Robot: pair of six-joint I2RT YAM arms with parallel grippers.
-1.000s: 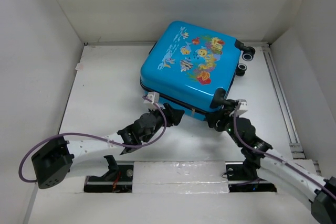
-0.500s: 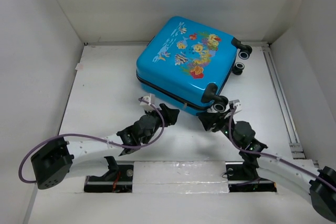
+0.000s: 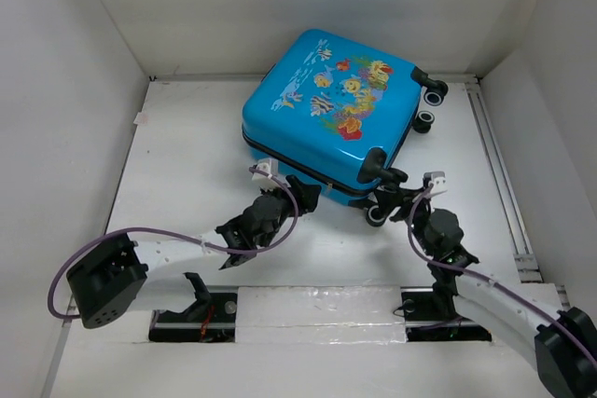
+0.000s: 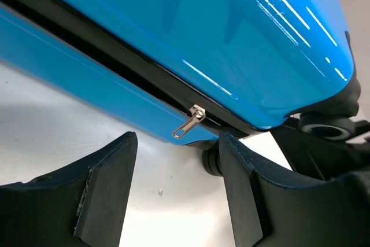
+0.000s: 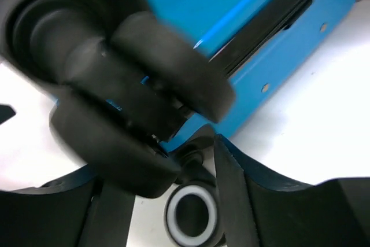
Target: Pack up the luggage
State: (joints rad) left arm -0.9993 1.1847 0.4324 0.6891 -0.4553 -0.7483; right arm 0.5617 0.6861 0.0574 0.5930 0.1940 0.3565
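Left gripper [image 3: 306, 195] has advanced to the suitcase [image 3: 326, 104] seam, released (zipper pull [image 4: 189, 122] just ahead of its fingers [image 4: 107, 183], so zipping can start); right gripper [image 3: 390, 204], released, flanks a wheel [image 5: 188, 215].

Bright even light; glare on luggage [image 4: 272, 18]; wheel [image 5: 124, 93] blurred (right wrist).

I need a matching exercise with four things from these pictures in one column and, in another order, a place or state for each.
1. bright blue glossy hard-shell suitcase
2. small silver metal zipper pull
3. left pincer
4. right pincer

A. hangs at the black seam
B. open, a black wheel between its fingers
C. lies flat on the white table, fish print up
D. open, facing the zipper pull

Pairs: 1-C, 2-A, 3-D, 4-B.
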